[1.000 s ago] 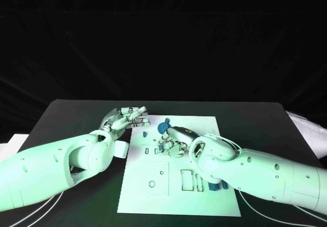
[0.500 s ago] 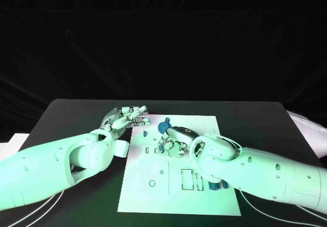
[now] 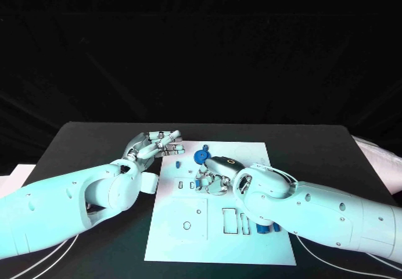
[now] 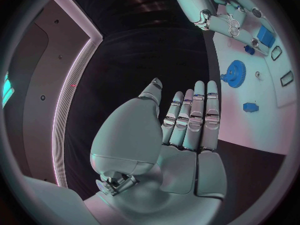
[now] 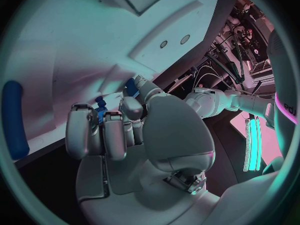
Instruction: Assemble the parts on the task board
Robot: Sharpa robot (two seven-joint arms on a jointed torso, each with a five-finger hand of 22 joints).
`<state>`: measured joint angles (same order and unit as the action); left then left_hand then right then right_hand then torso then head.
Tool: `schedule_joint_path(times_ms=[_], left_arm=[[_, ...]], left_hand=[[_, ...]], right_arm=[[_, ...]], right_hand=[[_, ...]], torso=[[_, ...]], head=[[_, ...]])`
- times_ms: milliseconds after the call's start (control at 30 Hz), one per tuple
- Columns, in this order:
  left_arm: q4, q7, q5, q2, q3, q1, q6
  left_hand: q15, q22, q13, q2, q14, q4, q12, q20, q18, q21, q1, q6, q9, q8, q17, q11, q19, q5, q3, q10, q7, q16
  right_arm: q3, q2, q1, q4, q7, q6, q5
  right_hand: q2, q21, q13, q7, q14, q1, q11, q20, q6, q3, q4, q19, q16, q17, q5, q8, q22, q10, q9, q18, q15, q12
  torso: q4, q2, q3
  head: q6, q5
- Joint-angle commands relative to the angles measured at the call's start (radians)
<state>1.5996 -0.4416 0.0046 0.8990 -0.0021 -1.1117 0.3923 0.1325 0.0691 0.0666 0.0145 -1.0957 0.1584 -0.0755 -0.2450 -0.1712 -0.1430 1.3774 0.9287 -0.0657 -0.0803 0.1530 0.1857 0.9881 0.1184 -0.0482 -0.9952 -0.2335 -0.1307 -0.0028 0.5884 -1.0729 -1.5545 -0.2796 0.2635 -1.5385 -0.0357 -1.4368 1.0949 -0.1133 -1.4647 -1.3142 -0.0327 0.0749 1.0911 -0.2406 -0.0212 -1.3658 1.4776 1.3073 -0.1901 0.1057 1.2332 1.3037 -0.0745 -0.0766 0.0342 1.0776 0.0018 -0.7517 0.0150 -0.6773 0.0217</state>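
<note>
White task board [image 3: 219,232] lying flat mid-bench on the black bench [image 3: 92,139], long side running near to far. Left robot hand [image 3: 157,143] hovering at the board's far left corner, fingers straight and side by side, nothing held; seen from the left wrist [image 4: 187,122] as a flat palm with fingers extended beside the board's edge. Right robot hand [image 3: 214,174] down over the board's middle, fingers curled in; from the right wrist [image 5: 119,130], fingertips curled around a small blue part [image 5: 100,111], with another bit of blue showing by the thumb; whether one piece or two, cannot tell. Blue gear [image 3: 201,157] on the far part of the board, just beyond the right robot hand, between the two hands; also visible from the left wrist [image 4: 235,73], with a small blue block [image 4: 250,107] apart from it on the board. More blue parts [image 3: 268,228] at the board's near right edge, partly hidden by the right forearm. Rectangular slots [image 3: 229,220] cut in the near half of the board.
</note>
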Motion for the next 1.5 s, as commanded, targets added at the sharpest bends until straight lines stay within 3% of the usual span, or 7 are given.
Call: schedule_joint_path(times_ms=[33, 867, 1000, 1133, 1267, 1367, 1500], left_arm=[[0.002, -0.012, 0.002, -0.001, 0.001, -0.001, -0.015], [0.001, -0.003, 0.002, -0.003, 0.001, -0.001, -0.020], [0.000, 0.017, -0.017, -0.002, 0.001, -0.001, -0.018], [0.004, 0.087, -0.090, 0.005, 0.001, -0.002, -0.033], [0.011, 0.236, -0.223, 0.015, 0.001, -0.009, -0.067], [0.014, 0.422, -0.380, 0.015, 0.001, -0.026, -0.121], [0.014, 0.676, -0.592, 0.003, 0.001, -0.059, -0.234]], left_hand=[[0.005, -0.002, -0.001, -0.011, 0.002, -0.004, 0.005, 0.000, -0.011, 0.006, 0.000, -0.002, 0.000, 0.006, 0.001, 0.001, 0.006, -0.004, -0.001, 0.004, -0.005, 0.006], [0.004, -0.001, -0.001, -0.011, 0.000, -0.006, 0.005, 0.000, -0.011, 0.007, 0.000, -0.003, 0.001, 0.007, 0.002, 0.001, 0.008, -0.004, 0.000, 0.004, -0.004, 0.006], [-0.009, 0.005, 0.001, -0.017, -0.049, -0.017, 0.000, 0.011, -0.013, -0.003, 0.001, 0.000, 0.000, 0.008, 0.022, -0.007, 0.048, -0.003, 0.004, -0.011, 0.000, -0.014], [-0.063, 0.036, 0.021, -0.019, -0.217, -0.019, -0.039, 0.065, -0.012, -0.070, -0.009, 0.049, -0.005, -0.012, 0.095, -0.046, 0.186, -0.005, 0.012, -0.110, 0.026, -0.112], [-0.128, 0.093, 0.058, -0.013, -0.409, -0.005, -0.095, 0.129, -0.013, -0.182, -0.030, 0.104, -0.014, -0.032, 0.256, -0.103, 0.363, -0.006, 0.023, -0.237, 0.074, -0.343], [-0.162, 0.156, 0.123, 0.007, -0.430, 0.019, -0.167, 0.161, -0.001, -0.276, -0.057, 0.128, -0.021, -0.043, 0.778, -0.138, 0.438, -0.006, 0.047, -0.312, 0.104, -0.891], [-0.172, 0.344, 0.224, 0.002, -0.448, 0.086, -0.292, 0.186, 0.013, -0.467, -0.128, 0.150, -0.036, -0.081, 1.145, -0.154, 0.478, -0.009, 0.096, -0.350, 0.124, -1.226]], right_arm=[[-0.006, 0.003, 0.007, 0.006, -0.031, -0.010, -0.029], [-0.007, 0.021, 0.018, -0.035, 0.040, 0.225, -0.009], [-0.002, 0.052, 0.019, -0.071, 0.088, 0.255, 0.018], [0.007, 0.107, 0.002, -0.114, 0.209, 0.247, 0.107], [0.012, 0.171, -0.038, -0.145, 0.320, 0.211, 0.248], [0.013, 0.224, -0.080, -0.154, 0.370, 0.193, 0.400], [0.014, 0.283, -0.126, -0.153, 0.394, 0.191, 0.531]], right_hand=[[-0.018, 0.007, -0.010, -0.008, -0.065, 0.006, -0.002, -0.001, -0.006, 0.011, -0.001, 0.008, -0.007, 0.053, -0.006, -0.008, -0.005, -0.011, 0.003, 0.003, 0.002, -0.013], [-0.074, 0.042, -0.104, -0.028, -0.056, 0.054, -0.021, 0.014, -0.090, 0.113, -0.041, 0.044, -0.031, 0.020, -0.012, -0.041, -0.068, -0.073, 0.009, -0.009, -0.014, -0.114], [-0.076, 0.042, -0.098, -0.028, -0.057, 0.053, -0.022, 0.015, -0.093, 0.120, -0.043, 0.044, -0.031, 0.021, -0.014, -0.040, -0.068, -0.069, 0.009, -0.009, -0.015, -0.107], [-0.073, 0.046, -0.095, -0.029, -0.055, 0.049, -0.023, 0.016, -0.100, 0.128, -0.045, 0.047, -0.035, 0.014, -0.016, -0.041, -0.074, -0.068, 0.010, -0.010, -0.016, -0.102], [-0.064, 0.064, -0.110, -0.033, -0.050, 0.037, -0.026, 0.018, -0.113, 0.138, -0.047, 0.070, -0.046, -0.001, -0.016, -0.041, -0.110, -0.085, 0.010, -0.017, -0.018, -0.119], [-0.050, 0.073, -0.120, -0.035, -0.048, 0.020, -0.027, 0.019, -0.117, 0.140, -0.045, 0.077, -0.053, -0.008, -0.022, -0.039, -0.123, -0.096, 0.009, -0.019, -0.019, -0.129], [-0.037, 0.073, -0.115, -0.035, -0.049, 0.008, -0.027, 0.019, -0.116, 0.138, -0.044, 0.074, -0.052, -0.005, -0.029, -0.038, -0.121, -0.092, 0.008, -0.019, -0.019, -0.122]], torso=[[-0.0002, 0.000, 0.0001], [0.0006, 0.000, -0.0009], [0.0003, 0.001, -0.0013], [-0.0002, 0.002, -0.0008], [-0.0025, 0.004, -0.0018], [-0.0036, 0.005, -0.0015], [-0.0057, 0.009, -0.0035]], head=[[-0.001, 0.000], [-0.002, -0.002], [-0.004, 0.001], [-0.004, 0.003], [-0.004, 0.008], [-0.004, 0.007], [-0.006, 0.010]])
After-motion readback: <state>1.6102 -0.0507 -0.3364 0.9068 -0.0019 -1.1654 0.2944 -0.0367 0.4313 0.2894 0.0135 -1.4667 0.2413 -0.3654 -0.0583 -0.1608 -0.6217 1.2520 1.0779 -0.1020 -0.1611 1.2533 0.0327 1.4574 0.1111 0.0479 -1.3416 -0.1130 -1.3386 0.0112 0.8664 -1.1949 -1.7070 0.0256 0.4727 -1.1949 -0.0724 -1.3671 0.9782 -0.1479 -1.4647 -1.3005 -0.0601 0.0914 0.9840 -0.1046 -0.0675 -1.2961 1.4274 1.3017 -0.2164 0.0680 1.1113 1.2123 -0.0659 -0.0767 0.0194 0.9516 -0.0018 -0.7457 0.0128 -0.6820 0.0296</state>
